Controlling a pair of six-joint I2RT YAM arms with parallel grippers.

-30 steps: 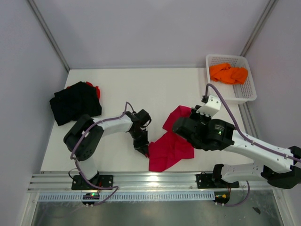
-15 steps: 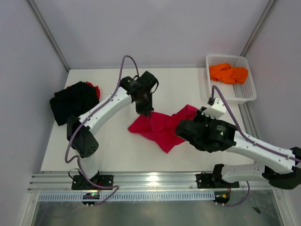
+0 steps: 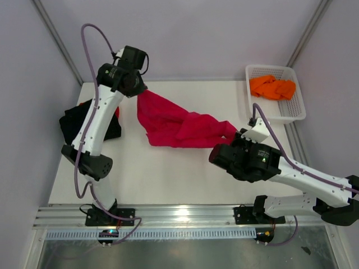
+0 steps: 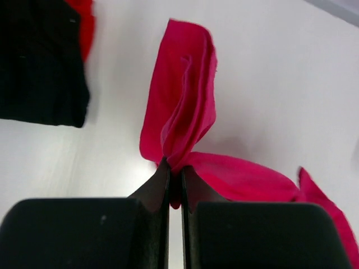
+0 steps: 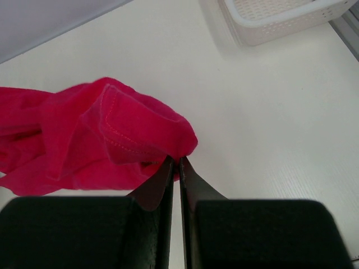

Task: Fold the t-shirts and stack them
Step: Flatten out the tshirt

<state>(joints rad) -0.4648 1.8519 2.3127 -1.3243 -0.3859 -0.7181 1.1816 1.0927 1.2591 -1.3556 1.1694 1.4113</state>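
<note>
We see the left arm (image 3: 98, 120) reared up tall over the far left of the desk (image 3: 168, 174). Its links climb from the base at the near edge and lean away, and the wrist is bent so that the left claw (image 4: 175, 171) points downward. That claw is pinched tight on a bunched edge of the crimson t-shirt (image 3: 179, 126), with only a thin slit between its jaws, and this end of the cloth hangs lifted off the desk.

The right arm (image 3: 303, 174) is raised, reaching from its base at the near right toward the middle, with its bulky wrist well above the surface. The right claw (image 5: 175, 163) is likewise squeezed together, on a stitched fold at the other end of the same shirt, well above the desk. Between the two claws the crimson t-shirt runs as a rumpled band across the middle of the desk, held high at both ends.

At the left edge sits a black t-shirt (image 3: 76, 129) with a red t-shirt (image 4: 84, 22) peeking out from under its far side. From above, the left arm crosses in front of this pile. In the far right corner a white mesh basket (image 3: 296, 115) holds an orange t-shirt (image 3: 272, 88), well apart from the crimson cloth.
</note>
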